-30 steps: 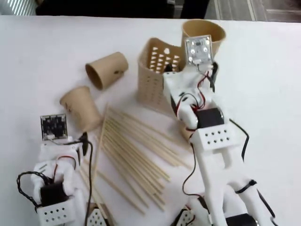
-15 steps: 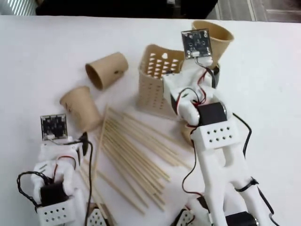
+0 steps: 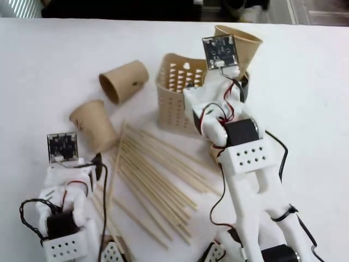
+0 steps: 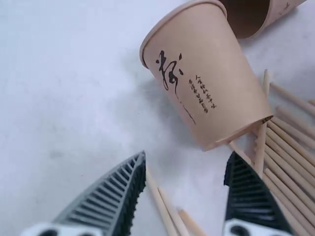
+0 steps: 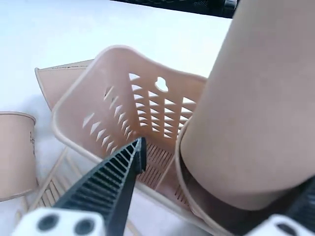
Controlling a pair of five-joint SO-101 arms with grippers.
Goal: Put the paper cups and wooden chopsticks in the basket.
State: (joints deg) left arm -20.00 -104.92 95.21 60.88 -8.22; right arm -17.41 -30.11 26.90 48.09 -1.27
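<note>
My right gripper is shut on a brown paper cup, held tilted in the air at the far right edge of the beige perforated basket. The basket stands upright with its opening facing up. Two more paper cups lie on their sides left of the basket, one farther back and one nearer. My left gripper is open just short of the nearer cup, low over the table. Wooden chopsticks are spread between the arms.
The white table has free room at the far left and far right. A few chopsticks lie right under my left gripper. The right arm's body reaches over the right edge of the chopstick pile.
My right gripper has carried its cup leftward toward the basket and tipped it further. The basket has shifted a little to the left. The left arm has stayed still.
</note>
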